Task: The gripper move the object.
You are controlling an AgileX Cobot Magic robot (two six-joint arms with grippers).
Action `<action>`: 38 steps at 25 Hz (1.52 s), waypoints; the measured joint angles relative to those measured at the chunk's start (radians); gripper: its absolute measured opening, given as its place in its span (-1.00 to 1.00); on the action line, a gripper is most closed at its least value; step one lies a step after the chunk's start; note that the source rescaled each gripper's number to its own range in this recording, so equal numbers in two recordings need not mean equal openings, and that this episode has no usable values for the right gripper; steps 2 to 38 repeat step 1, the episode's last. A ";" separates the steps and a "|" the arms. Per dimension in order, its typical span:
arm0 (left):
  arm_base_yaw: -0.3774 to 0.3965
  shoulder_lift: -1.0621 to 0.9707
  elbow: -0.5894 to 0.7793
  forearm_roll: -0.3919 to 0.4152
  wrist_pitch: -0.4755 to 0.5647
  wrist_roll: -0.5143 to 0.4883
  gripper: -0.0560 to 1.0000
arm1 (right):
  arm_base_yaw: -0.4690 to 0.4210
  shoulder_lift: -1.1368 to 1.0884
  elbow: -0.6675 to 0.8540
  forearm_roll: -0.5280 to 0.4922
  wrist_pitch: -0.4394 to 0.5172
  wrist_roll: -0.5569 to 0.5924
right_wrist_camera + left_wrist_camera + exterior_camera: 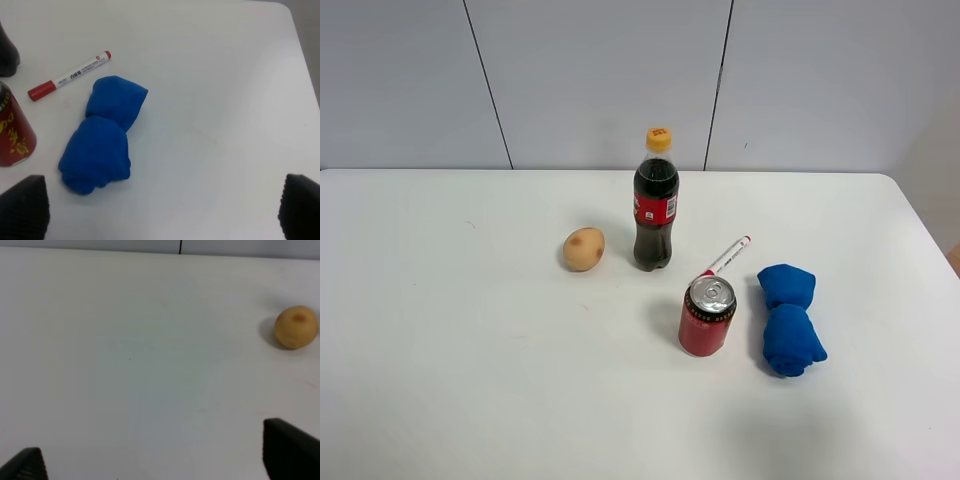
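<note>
The blue cloth bundle (789,319) lies on the white table (460,350) at the right, just right of the red can (707,316). It is two-lobed and pinched in the middle. In the right wrist view the bundle (103,134) lies ahead of and between the spread dark fingertips (22,207), nearer the one at the can's side. My right gripper (162,210) is open and empty. My left gripper (155,462) is open and empty over bare table, with its fingertips (290,447) wide apart. Neither gripper shows in the exterior high view.
A tan potato (584,249) lies left of a cola bottle (655,203) with a yellow cap. A red-capped white marker (727,257) lies between bottle and bundle. The potato also shows in the left wrist view (296,327). The table's right edge (925,230) is well away from the bundle.
</note>
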 joint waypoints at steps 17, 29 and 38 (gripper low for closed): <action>0.000 0.000 0.000 0.000 0.000 0.000 1.00 | 0.000 0.000 0.000 0.000 0.000 0.000; 0.000 0.000 0.000 0.000 0.000 0.000 1.00 | 0.000 0.000 0.000 0.000 0.000 0.000; 0.000 0.000 0.000 0.000 0.000 0.000 1.00 | 0.000 0.000 0.000 0.000 0.000 0.000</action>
